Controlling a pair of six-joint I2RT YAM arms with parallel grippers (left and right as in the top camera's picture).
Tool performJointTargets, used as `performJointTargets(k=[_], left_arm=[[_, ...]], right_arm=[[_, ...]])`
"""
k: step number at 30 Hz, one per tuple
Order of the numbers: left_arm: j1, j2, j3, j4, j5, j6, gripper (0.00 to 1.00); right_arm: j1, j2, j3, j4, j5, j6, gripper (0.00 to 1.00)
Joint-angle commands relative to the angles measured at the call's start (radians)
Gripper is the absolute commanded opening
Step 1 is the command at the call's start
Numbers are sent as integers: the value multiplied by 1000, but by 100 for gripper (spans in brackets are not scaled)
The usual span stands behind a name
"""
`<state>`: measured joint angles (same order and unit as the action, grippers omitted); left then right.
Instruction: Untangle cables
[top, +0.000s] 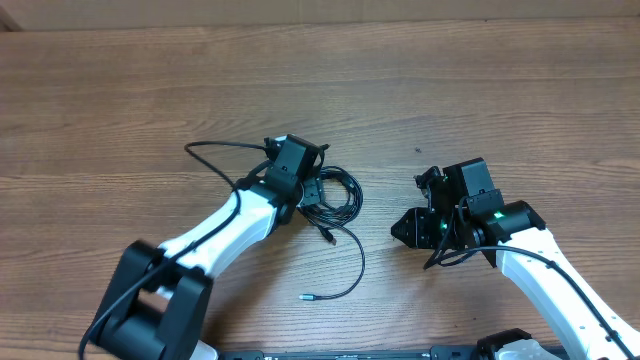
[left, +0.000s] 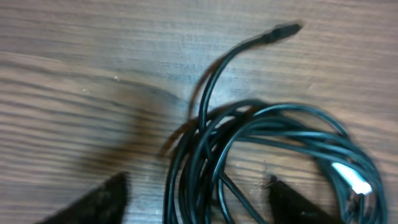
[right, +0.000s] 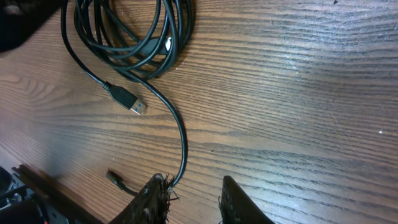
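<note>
The cables (top: 340, 195) lie as a coiled black bundle at the table's middle. One cord (top: 358, 262) curves out toward the front and ends in a small plug (top: 308, 297). A USB plug (top: 329, 238) sticks out just below the coil. My left gripper (top: 312, 190) hovers low over the coil's left side. In the left wrist view it (left: 196, 205) is open, its fingers (left: 93, 202) astride several strands of the bundle (left: 261, 124) without touching them. My right gripper (right: 193, 186) is part open above bare wood to the right, and the loose cord (right: 182, 143) passes behind its left finger.
A thin black loop (top: 200, 150) arcs out to the left of the left arm. The wooden table (top: 480, 90) stretches behind both arms. A dark rail (right: 37, 186) runs along the table's front edge near the small plug (right: 115, 177).
</note>
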<state>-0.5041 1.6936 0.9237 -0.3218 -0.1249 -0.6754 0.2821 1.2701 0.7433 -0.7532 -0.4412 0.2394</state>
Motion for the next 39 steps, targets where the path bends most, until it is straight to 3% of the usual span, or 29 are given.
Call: performJointTargets(k=[1,5,8,10,16,23,25,30,35,39], left_arm=[[0,67,-5,9,40,-39,59],[4,115,-5,9,71,-39,22],[16,112,-5,12,79,-39,21],[16,113,-5,13,88,-35,4],[23,72,-1,-10,133,7,4],[33,-185,1,-150,170,156,4],[32,-282,1,-203,170,196,4],[32,-507,1,-330,170,227,4],[32,-671,1,-414,194,262,4],[32,-750,1,-439,372,410,4]], right_arm=[[-2,-1,-6,-5,-3,1,27],[-2,-1,-6,-5,-5,1,27],[-2,-1,-6,-5,-5,1,27],[-2,-1,-6,-5,-5,1,27],[-2,-1,-6,-34,-4,0,26],[-2,-5,-6,-73,-50,-62,23],[-2,-14,-6,-71,-162,-155,29],[-2,-87,-6,-69,-428,-303,60],[0,-230,-6,-72,-598,-367,71],[30,-391,-6,-68,-634,-395,79]])
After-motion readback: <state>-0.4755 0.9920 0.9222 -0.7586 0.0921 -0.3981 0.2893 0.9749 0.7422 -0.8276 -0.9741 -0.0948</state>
